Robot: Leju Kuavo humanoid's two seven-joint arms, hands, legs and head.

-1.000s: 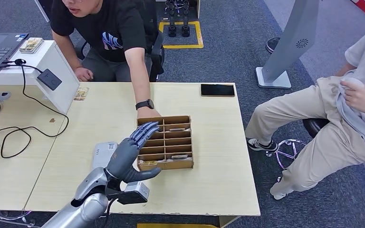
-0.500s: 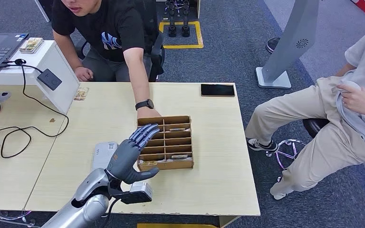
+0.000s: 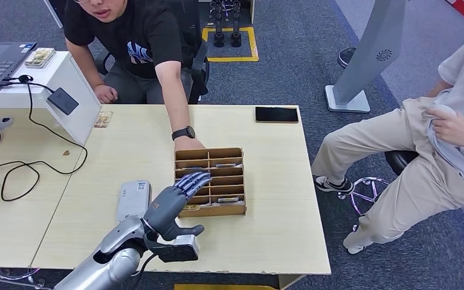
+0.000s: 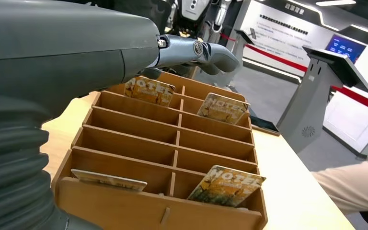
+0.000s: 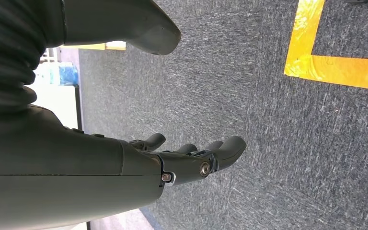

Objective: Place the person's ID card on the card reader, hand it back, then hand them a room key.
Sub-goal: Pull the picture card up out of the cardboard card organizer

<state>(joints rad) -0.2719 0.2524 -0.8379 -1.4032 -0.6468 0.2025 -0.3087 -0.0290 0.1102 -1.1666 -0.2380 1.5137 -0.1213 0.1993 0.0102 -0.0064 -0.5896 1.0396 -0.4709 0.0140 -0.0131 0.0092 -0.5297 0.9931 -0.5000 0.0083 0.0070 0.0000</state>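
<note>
A: Near the middle of the table (image 3: 266, 241), the left hand (image 3: 172, 202) hovers over the wooden key rack (image 3: 210, 181), fingers spread wide and holding nothing. The right hand (image 5: 191, 160) hangs over the carpet, also open and empty.

B: Which step is this, in your opinion?

A: I think the room key step. Hotel key cards (image 4: 227, 184) stand in several compartments of the rack. Just left of it lies the grey card reader (image 3: 133, 200). I see no ID card on it.

B: And next?

A: The hand must lower and pinch one card by its top edge. Beyond the rack, the person's hand (image 3: 188, 144) rests at its far side, waiting.
</note>
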